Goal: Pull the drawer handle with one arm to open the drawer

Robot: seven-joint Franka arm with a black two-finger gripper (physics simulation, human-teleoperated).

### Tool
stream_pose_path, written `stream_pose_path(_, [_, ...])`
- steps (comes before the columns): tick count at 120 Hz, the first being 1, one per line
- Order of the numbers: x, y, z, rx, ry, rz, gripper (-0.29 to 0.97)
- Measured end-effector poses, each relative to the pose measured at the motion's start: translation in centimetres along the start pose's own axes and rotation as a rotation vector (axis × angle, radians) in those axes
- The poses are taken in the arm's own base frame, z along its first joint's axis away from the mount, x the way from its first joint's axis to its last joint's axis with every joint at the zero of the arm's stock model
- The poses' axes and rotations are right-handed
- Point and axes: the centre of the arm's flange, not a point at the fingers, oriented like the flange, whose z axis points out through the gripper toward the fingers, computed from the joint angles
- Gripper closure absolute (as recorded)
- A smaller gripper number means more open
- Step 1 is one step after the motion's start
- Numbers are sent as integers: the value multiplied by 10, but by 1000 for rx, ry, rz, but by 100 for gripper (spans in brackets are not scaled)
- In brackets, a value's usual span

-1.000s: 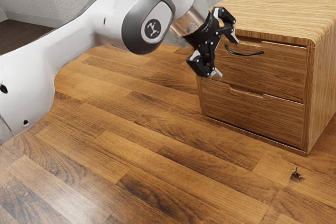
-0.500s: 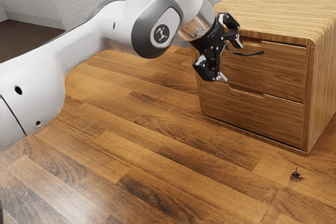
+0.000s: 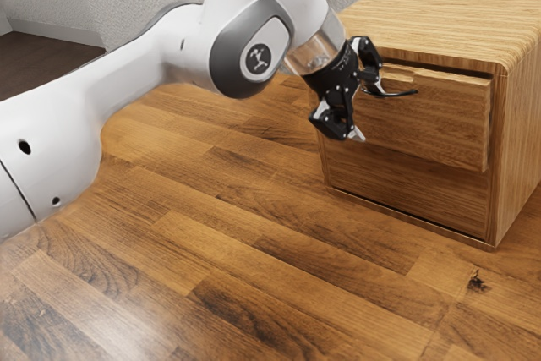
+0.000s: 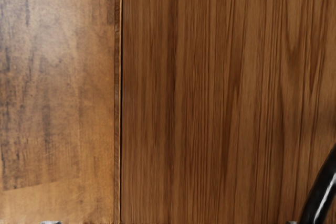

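The plank floor [image 3: 254, 251] spreads below and behind the gripper. The white arm [image 3: 127, 82] comes in from the exterior view's left. Just ahead of the gripper stands the wooden cabinet [image 3: 448, 14], its top above finger level. The upper drawer [image 3: 431, 120] lies directly in front of the fingers, its front standing a little proud of the cabinet face (a shadowed gap runs along its far edge). The lower drawer [image 3: 406, 183] sits flush beneath the gripper. The black gripper [image 3: 370, 112] is spread wide, one finger at and one below the near end of the handle [image 3: 397, 93], clamping nothing. In the wrist view the drawer front [image 4: 210, 98] is close ahead, with the handle [image 4: 320, 198] a dark curve beside the hand.
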Motion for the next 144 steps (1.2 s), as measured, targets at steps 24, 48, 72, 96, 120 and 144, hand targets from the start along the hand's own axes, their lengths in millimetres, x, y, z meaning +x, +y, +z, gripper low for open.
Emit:
stream_pose_path(24, [-2,-7,-29,28,5,-4,39])
stream_pose_path(48, [-5,-16,-36,87,10,-9,62])
stream_pose_path(72, [-15,-29,-53,140,13,-8,74])
stream_pose_path(96, [-18,-50,-61,189,19,-17,77])
stream_pose_path(120, [-18,-73,-84,196,21,-26,77])
stream_pose_path(144, [-17,-92,-88,201,21,-36,78])
